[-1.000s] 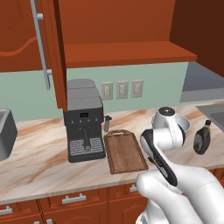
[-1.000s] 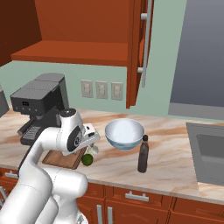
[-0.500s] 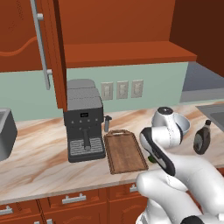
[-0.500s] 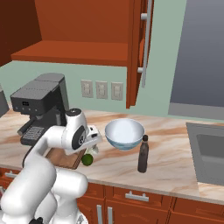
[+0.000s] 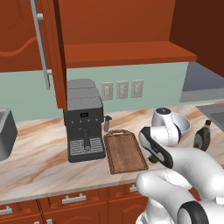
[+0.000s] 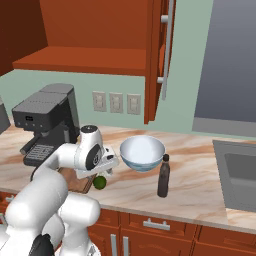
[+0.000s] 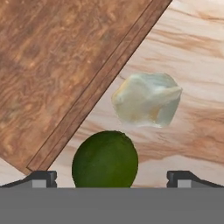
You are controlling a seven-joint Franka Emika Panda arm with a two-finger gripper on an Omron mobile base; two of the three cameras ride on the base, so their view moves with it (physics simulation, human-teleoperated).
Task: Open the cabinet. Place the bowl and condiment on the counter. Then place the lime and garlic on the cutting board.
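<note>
**Pincer open above lime, beside the board**

Hand view: my pincer (image 7: 111, 177) is open, its two tips spread wide at the bottom corners. The lime (image 7: 105, 159) sits between them, on the bench (image 7: 197, 109), not gripped; I cannot tell whether either tip touches it. The garlic (image 7: 146, 99) lies just beyond the lime on the bench, close to it but apart. Both lie just off the raised rim of the board (image 7: 52, 65), which fills the upper left of this view; neither is on it.

Right base view: the lime (image 6: 100, 182) shows under my wrist at the front corner of the board (image 6: 75, 182), most of which my arm hides. The bowl (image 6: 142, 152) stands on the bench (image 6: 200, 185) just to the right of my hand. The bottle (image 6: 163, 176) stands upright in front of the bowl, a little to its right, near but apart. The cabinet (image 6: 100, 60) is open, its door (image 6: 159, 55) swung outward and its shelf bare.

Left base view: the board (image 5: 124, 151) lies bare on the bench (image 5: 39, 162), just right of the coffee machine (image 5: 83, 120). My arm covers most of the bowl (image 5: 183, 127); the bottle (image 5: 202, 136) stands to its right. A sliver of lime (image 5: 154, 159) shows under my forearm, off the board's right edge.
</note>
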